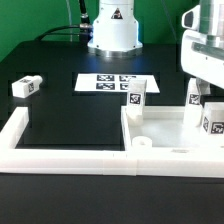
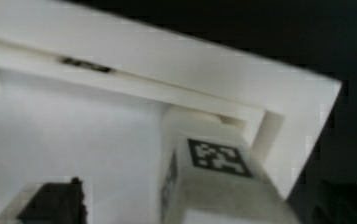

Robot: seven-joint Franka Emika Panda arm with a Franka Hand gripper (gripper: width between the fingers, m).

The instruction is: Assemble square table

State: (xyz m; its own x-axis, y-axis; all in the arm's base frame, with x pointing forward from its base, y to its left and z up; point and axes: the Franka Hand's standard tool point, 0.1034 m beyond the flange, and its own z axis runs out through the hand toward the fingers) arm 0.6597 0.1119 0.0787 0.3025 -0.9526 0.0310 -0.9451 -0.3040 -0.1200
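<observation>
The white square tabletop (image 1: pixel 170 135) lies flat at the exterior view's right, inside the border wall's corner. One tagged leg (image 1: pixel 134 98) stands upright at its far left corner. Another tagged leg (image 1: pixel 211 122) stands upright on its right part, directly under my gripper (image 1: pixel 204 100). In the wrist view this leg (image 2: pixel 219 160) stands between my fingers, and the dark left finger (image 2: pixel 54 200) is clearly apart from it. The gripper (image 2: pixel 196 208) looks open. The tabletop's corner, the border wall and the black table show behind the leg. A third leg (image 1: pixel 25 86) lies loose on the black table at far left.
The long low white border wall (image 1: pixel 60 155) runs along the front and up the left side. The marker board (image 1: pixel 115 83) lies flat behind the tabletop. The robot base (image 1: pixel 112 30) stands at the back.
</observation>
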